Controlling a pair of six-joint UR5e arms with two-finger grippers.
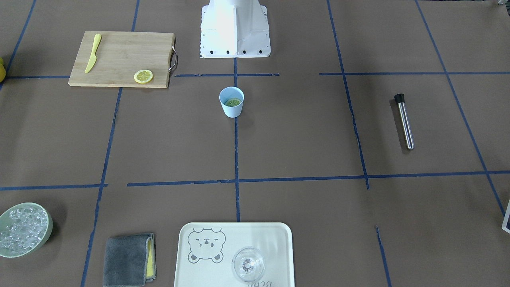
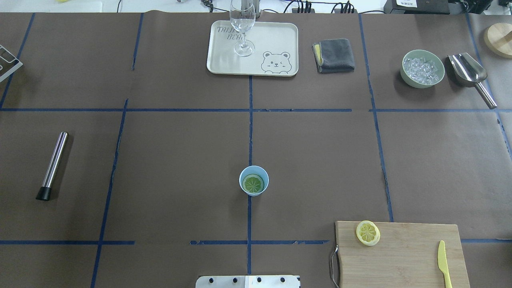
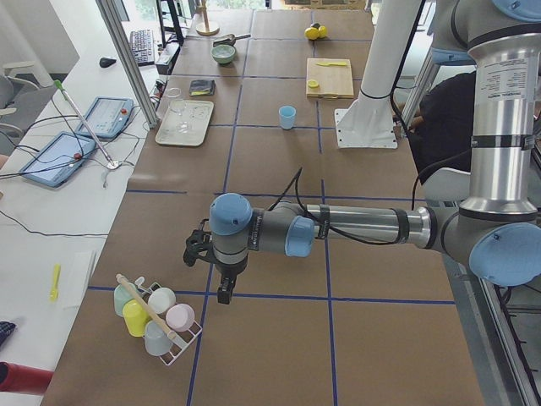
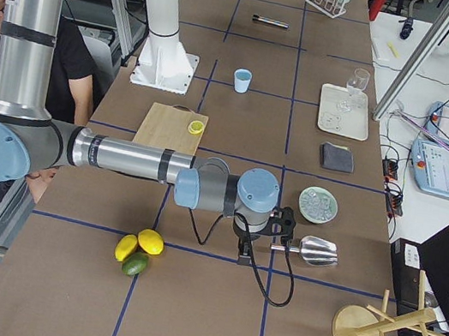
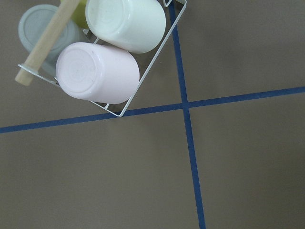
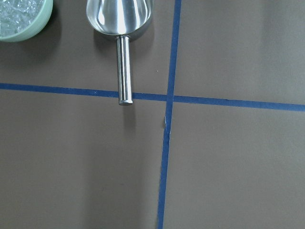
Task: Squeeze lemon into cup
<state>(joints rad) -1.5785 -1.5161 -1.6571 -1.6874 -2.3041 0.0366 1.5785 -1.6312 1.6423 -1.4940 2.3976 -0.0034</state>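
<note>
The pale blue cup (image 2: 253,189) stands upright at the table's middle, and it also shows in the front view (image 1: 231,109). One lime slice (image 2: 253,183) lies flat inside it, looking greenish. A lemon slice (image 2: 368,232) lies on the cutting board (image 2: 404,256). My left gripper (image 3: 224,293) hangs over the table's left end beside a cup rack (image 3: 156,317), far from the cup. My right gripper (image 4: 241,255) hangs over the right end near a metal scoop (image 4: 314,251). Neither gripper's fingers show in a wrist view, so I cannot tell open or shut.
A yellow knife (image 2: 443,264) lies on the board. A steel muddler (image 2: 53,165) lies at the left. At the far edge are a tray (image 2: 276,44) with a clear glass (image 2: 242,24), a grey cloth (image 2: 334,55) and a green ice bowl (image 2: 423,68).
</note>
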